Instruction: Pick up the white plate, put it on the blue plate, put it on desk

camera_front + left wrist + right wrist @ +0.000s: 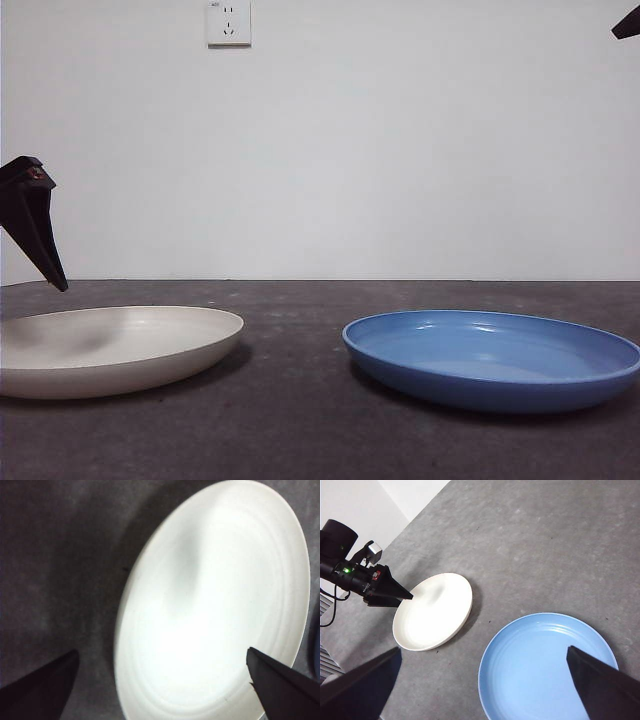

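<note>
Two plates flat on worktop point(300, 420), apart, rims up. White plate point(120, 345) toward left edge; blue plate point(495, 358) toward right edge. Left gripper point(162, 690) hovers over white plate's outer rim, jaws spread wide, nothing held. Right gripper point(482, 690) high above blue plate, jaws spread, waiting. White plate judged rigid, light, smooth, likely slippery; breakable if ceramic. Best hold: pinch across rim. Round, so no long axis.

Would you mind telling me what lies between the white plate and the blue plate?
Nothing: only bare desk separates the white plate from the blue plate. The front and right wrist views both show this gap.
</note>
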Controlling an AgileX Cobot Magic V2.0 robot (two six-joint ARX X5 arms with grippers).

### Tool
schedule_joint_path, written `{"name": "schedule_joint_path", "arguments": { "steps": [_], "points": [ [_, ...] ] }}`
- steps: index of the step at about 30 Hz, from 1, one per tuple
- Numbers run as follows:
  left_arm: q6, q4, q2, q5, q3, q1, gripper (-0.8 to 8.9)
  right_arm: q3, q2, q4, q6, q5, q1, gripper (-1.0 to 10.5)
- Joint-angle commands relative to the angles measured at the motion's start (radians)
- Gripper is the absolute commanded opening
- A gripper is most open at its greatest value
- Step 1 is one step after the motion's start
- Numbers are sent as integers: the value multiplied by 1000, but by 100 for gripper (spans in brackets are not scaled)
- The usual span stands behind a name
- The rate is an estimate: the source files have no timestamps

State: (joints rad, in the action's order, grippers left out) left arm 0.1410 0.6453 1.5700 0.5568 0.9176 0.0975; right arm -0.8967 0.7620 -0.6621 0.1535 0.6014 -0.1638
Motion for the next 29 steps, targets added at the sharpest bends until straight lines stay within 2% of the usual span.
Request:
{"name": "schedule_joint_path", "arguments": {
  "steps": [1,13,18,22,26,29],
  "points": [
    [-17,-11,18,8,20,1,523,-19,8,11,-12,0,-5,624],
    [6,-29,35,8,20,0,518,-19,8,15,-14,0,-5,624],
    [11,-32,55,8,20,-6,445,-19,8,15,-13,0,-5,624],
    [18,-34,75,8,20,-6,324,-19,8,14,-13,0,-5,624],
    [18,-34,90,-3,20,-6,123,-19,8,11,-13,0,-5,624],
    [17,-36,92,-4,20,-6,42,-19,8,10,-13,1,-5,624]
  ]
}}
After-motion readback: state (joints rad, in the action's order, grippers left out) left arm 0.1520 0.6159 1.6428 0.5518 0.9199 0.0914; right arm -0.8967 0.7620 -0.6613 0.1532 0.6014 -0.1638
